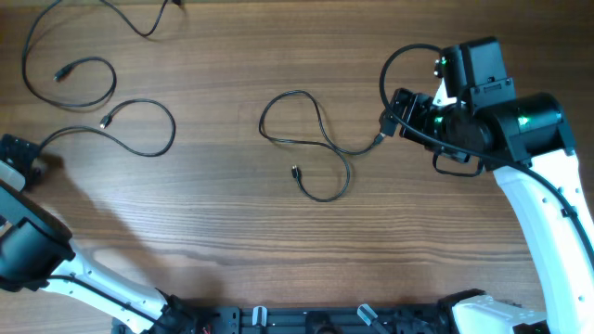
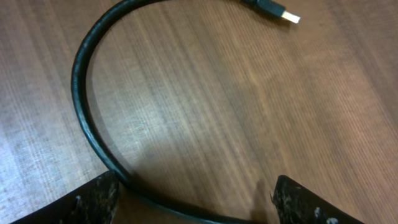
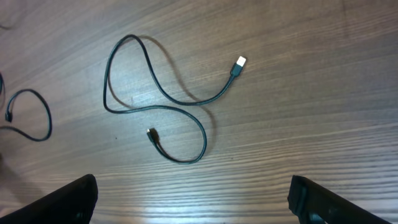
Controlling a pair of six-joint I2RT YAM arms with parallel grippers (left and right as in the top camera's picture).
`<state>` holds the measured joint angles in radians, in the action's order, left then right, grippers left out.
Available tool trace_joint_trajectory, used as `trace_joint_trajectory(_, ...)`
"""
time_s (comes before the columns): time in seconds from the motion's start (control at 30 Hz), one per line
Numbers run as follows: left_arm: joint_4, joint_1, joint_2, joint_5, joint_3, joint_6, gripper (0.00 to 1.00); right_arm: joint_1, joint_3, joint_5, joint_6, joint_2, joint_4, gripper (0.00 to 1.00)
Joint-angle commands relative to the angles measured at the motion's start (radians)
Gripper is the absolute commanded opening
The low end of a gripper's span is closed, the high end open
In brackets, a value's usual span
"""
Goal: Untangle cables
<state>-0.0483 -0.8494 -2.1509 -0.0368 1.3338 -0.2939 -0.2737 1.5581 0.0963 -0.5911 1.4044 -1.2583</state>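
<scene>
Wooden table point(image 1: 232, 232) bears cables point(image 3: 186, 104), each lying separate

The left arm point(image 1: 93, 276) reaches up the left side of the overhead view, the left gripper point(image 2: 199, 208) held low with jaws spread wide. The right arm point(image 1: 538, 204) bends inward at right, the right gripper point(image 3: 199, 202) raised higher, jaws likewise wide apart.

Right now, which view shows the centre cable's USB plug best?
Right wrist: the USB plug shows clearly, its metal tip bright and unobstructed. Overhead shows the plug small and dark. Left wrist shows only a different cable.
</scene>
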Motion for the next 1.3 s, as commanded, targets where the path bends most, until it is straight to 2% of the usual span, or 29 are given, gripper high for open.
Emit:
trace_joint_trajectory(0.0, 0.016, 0.013, -0.043, 0.074, 0.002, -0.001, 0.82, 0.003, -0.006, 0.018, -0.014, 0.008, -0.012, 1.0)
trace_joint_trajectory(0.13, 0.047, 0.013, -0.043, 0.142, 0.002, 0.007, 0.83, 0.003, -0.006, 0.019, -0.014, 0.008, -0.016, 1.0)
trace_joint_trajectory(0.17, 0.057, 0.013, -0.043, 0.185, 0.002, 0.053, 0.89, 0.003, -0.006, 0.019, -0.014, 0.008, -0.019, 1.0)
trace_joint_trajectory(0.2, 0.056, 0.013, -0.043, 0.193, 0.002, 0.087, 0.99, 0.003, -0.006, 0.018, -0.014, 0.008, -0.022, 1.0)
trace_joint_trajectory(0.4, 0.0, -0.006, 0.0, 0.163, 0.002, 0.099, 1.0, 0.003, -0.006, 0.018, -0.014, 0.008, -0.022, 1.0)
trace_joint_trajectory(0.57, -0.026, -0.012, 0.159, 0.224, 0.002, -0.096, 1.0, 0.003, -0.006, 0.012, -0.012, -0.018, 0.002, 1.0)
trace_joint_trajectory(0.63, -0.041, 0.009, 0.262, 0.366, 0.002, -0.208, 1.0, 0.003, -0.006, -0.012, -0.01, -0.049, 0.004, 1.0)
trace_joint_trajectory(0.7, -0.054, 0.054, 0.329, 0.485, 0.002, -0.246, 1.0, 0.003, -0.006, -0.021, -0.01, -0.073, -0.001, 1.0)
trace_joint_trajectory(0.73, -0.081, 0.095, 0.364, 0.528, 0.002, -0.246, 1.0, 0.003, -0.006, -0.021, -0.01, -0.08, -0.004, 1.0)
trace_joint_trajectory(0.83, -0.269, 0.297, 0.439, 0.53, 0.002, -0.237, 1.0, 0.003, -0.006, -0.02, -0.011, -0.084, -0.019, 0.99)
trace_joint_trajectory(0.9, -0.41, 0.487, 0.446, 0.53, 0.002, -0.237, 1.0, 0.003, -0.006, -0.02, -0.01, -0.084, -0.039, 1.0)
trace_joint_trajectory(1.03, -0.519, 0.806, 0.399, 0.509, 0.002, -0.169, 1.0, 0.003, -0.006, -0.02, 0.034, -0.084, -0.079, 1.0)
trace_joint_trajectory(1.07, -0.531, 0.905, 0.371, 0.45, 0.002, -0.129, 1.0, 0.003, -0.006, -0.02, 0.042, -0.084, -0.087, 1.0)
trace_joint_trajectory(1.17, -0.6, 1.085, 0.296, 0.236, 0.002, -0.222, 1.0, 0.003, -0.006, -0.02, 0.043, -0.084, -0.098, 1.0)
trace_joint_trajectory(1.27, -0.61, 1.156, 0.229, 0.188, 0.002, -0.33, 1.0, 0.003, -0.006, -0.019, 0.05, -0.083, -0.097, 1.0)
